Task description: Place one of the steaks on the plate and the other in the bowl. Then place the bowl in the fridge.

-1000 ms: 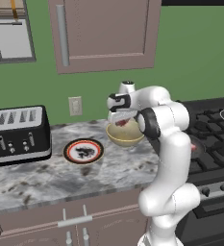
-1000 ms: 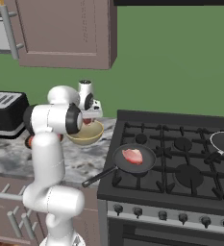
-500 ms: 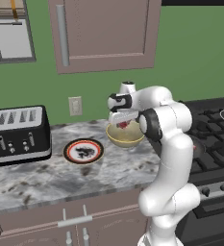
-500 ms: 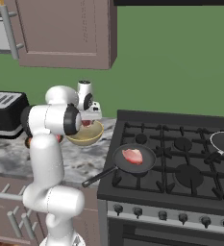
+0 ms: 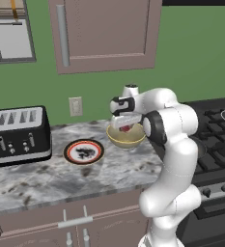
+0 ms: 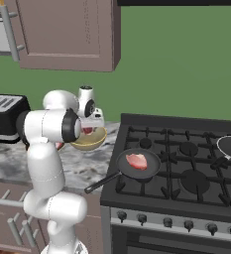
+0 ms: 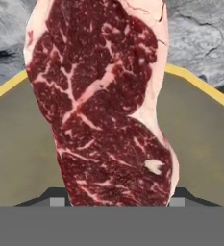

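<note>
The red steak (image 7: 104,105) is pinched in my hand (image 5: 127,126), hanging just above the bowl (image 5: 126,138); in the hand view it runs lengthwise between the two tips at the bottom edge, with the bowl's beige inside behind it and the yellow rim arcing on both sides. The jaws stand fairly wide, closed on the meat rather than free. The bowl sits on the table (image 5: 46,178) near the stove (image 6: 186,163), with the plate (image 5: 83,152) beside it toward the toaster (image 5: 20,135), and nothing lies on the plate yet. The pink steak (image 6: 136,160) rests in the pan (image 6: 137,166) on the stove.

I judge I am at the step of dropping this steak into the bowl. The next move calls for lowering a little, so the meat settles inside the rim and does not drape over it, then spreading the hand and lifting straight up. After that I must fetch the pink steak for the plate; the bowl has yet to go to the fridge
</note>
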Motion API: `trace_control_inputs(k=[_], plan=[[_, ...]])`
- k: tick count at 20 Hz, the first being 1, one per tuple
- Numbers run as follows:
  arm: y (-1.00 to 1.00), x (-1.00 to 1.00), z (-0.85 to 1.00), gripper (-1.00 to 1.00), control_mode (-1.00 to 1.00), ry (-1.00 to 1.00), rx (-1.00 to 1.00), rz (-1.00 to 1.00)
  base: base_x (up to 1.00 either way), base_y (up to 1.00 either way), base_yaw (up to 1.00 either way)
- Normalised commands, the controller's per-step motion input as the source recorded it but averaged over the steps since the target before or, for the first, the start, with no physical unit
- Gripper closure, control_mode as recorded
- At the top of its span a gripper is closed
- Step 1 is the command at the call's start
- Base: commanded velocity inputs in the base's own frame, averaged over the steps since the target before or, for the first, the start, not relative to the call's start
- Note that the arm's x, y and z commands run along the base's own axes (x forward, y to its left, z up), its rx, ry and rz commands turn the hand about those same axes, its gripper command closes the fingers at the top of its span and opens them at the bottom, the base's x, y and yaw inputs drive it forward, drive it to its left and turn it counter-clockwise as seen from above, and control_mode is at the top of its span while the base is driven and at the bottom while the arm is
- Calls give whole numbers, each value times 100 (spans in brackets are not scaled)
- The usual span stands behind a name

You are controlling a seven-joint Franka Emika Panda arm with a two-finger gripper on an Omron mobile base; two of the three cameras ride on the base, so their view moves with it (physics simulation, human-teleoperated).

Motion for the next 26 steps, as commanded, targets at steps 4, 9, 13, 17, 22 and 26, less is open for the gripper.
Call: trace_control_inputs(k=[4, 9, 13, 17, 22, 26], plan=[[-4, 0, -1, 100, -100, 14, 0, 0, 0, 0, 0], [0, -24, -1, 100, -100, 8, 0, 0, 0, 0, 0], [0, -29, 0, 100, -100, 10, -1, 0, 0, 0, 0], [0, -9, -17, 100, -100, 13, -6, 0, 0, 0, 0], [0, -3, -30, 100, -100, 8, -7, 0, 0, 0, 0], [0, 0, -1, 100, -100, 0, -1, 0, 0, 0, 0]])
